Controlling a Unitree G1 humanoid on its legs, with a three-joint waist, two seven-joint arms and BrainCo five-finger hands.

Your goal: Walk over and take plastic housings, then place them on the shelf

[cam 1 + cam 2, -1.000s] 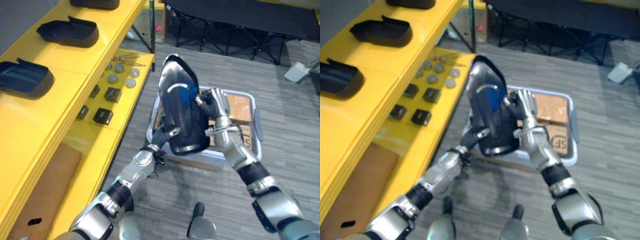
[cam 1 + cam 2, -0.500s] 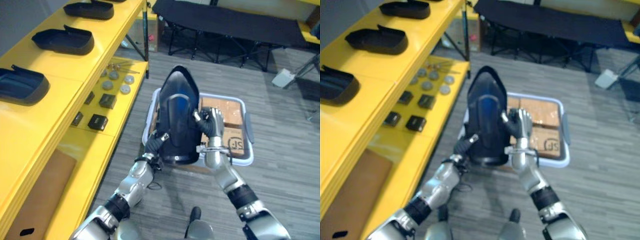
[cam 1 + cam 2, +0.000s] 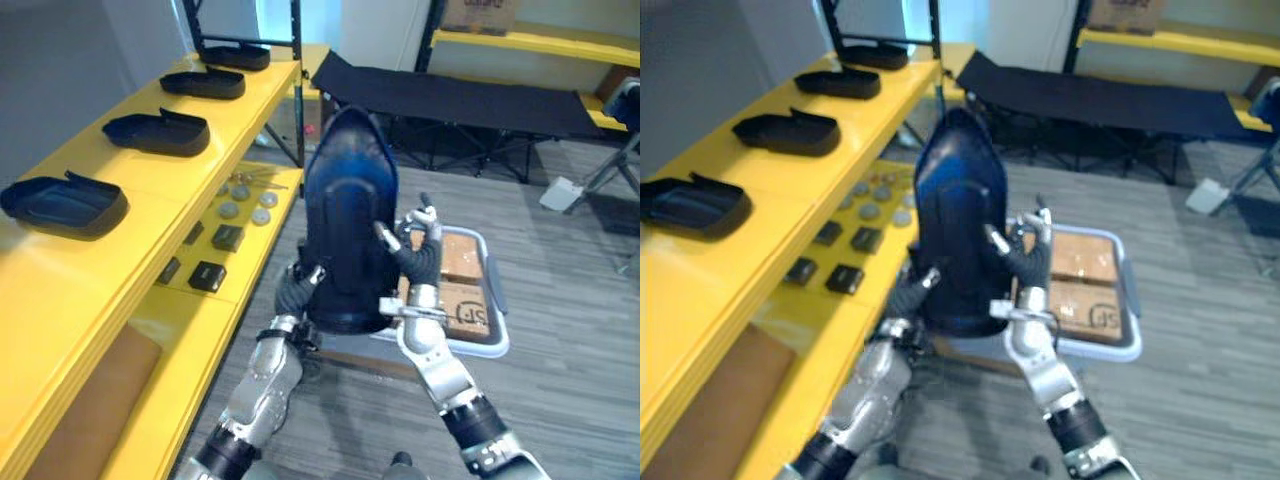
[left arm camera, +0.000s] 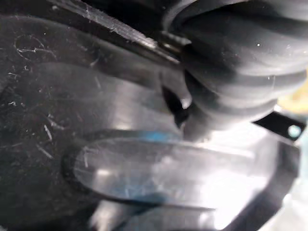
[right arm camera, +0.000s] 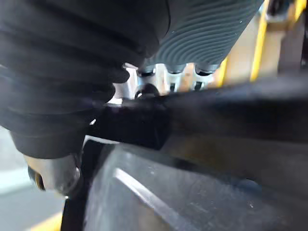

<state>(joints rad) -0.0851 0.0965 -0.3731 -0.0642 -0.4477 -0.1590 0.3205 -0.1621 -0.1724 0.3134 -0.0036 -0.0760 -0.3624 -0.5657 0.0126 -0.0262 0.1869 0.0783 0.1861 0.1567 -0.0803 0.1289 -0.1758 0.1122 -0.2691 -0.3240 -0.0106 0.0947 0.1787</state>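
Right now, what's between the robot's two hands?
The black plastic housing, standing upright: the left hand is at its lower edge, the right hand is open at its side. The left eye view shows it.

- We see a grey plank floor (image 3: 570, 400) spreading across the room.
- Along our left runs a long yellow shelf (image 3: 150, 190) built in tiers, with black upright posts (image 3: 298, 110) at its far end.
- Behind it stands a plain grey wall (image 3: 60, 70).
- Farther off, a black folding cot (image 3: 470, 100) rests on crossed black legs.
- Beyond the cot, a second yellow shelf (image 3: 530, 42) carries a cardboard box (image 3: 478, 12).
- Pale bright light (image 3: 315, 20) shows past the posts, beside a white wall (image 3: 385, 30).
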